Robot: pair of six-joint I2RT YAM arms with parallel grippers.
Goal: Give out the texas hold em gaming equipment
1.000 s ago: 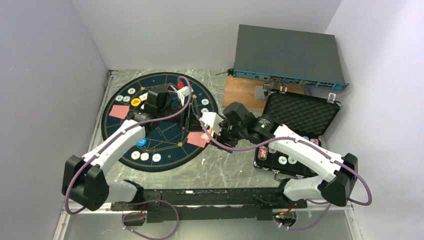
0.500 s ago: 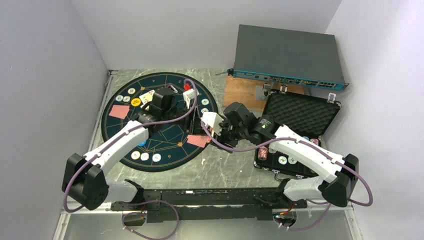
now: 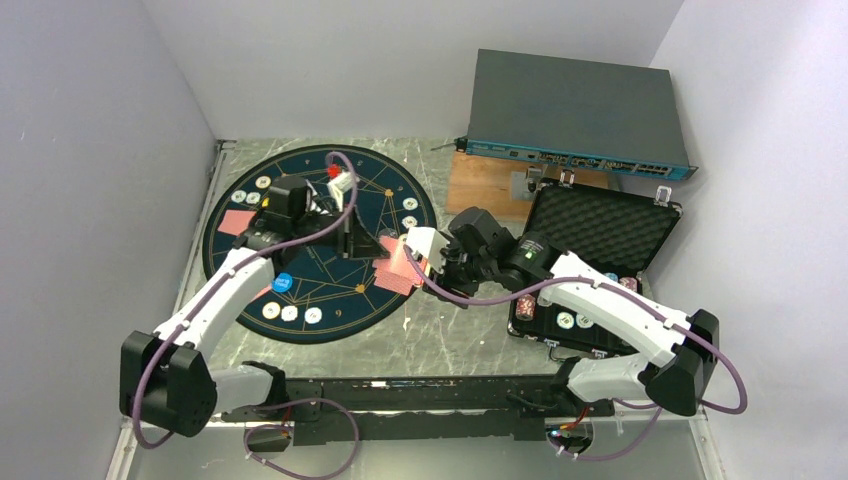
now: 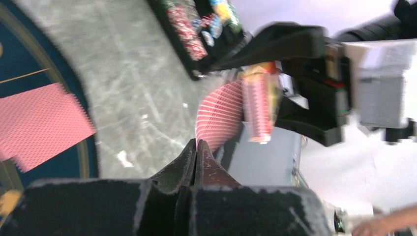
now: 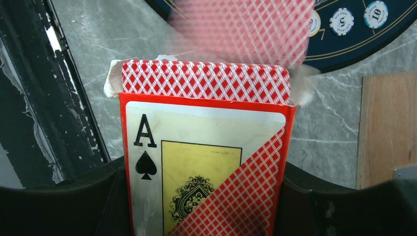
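My right gripper [image 3: 432, 256] [image 5: 206, 196] is shut on a red card box [image 5: 206, 162] printed with an ace of spades, its top open and red-backed cards showing. Left gripper [image 3: 364, 243] [image 4: 196, 145] is shut on one red-backed playing card [image 4: 219, 113] [image 3: 398, 260], blurred and partly out of the box [image 4: 258, 103]. At least three more red cards [image 3: 238, 222] [image 3: 392, 284] lie on the navy mat [image 3: 330, 300]. Whitish chips [image 3: 289, 313] [image 3: 409, 204] and a blue disc [image 3: 282, 283] sit near the mat's rim.
The black foam-lined case [image 3: 600, 230] stands open at the right with chips [image 3: 575, 320] in its tray. A grey network box [image 3: 575, 110] rests on a wooden board [image 3: 490, 185] at the back. White walls close in on both sides.
The left gripper shut on a card at the card box and drew back a little. The right arm held still with the box.
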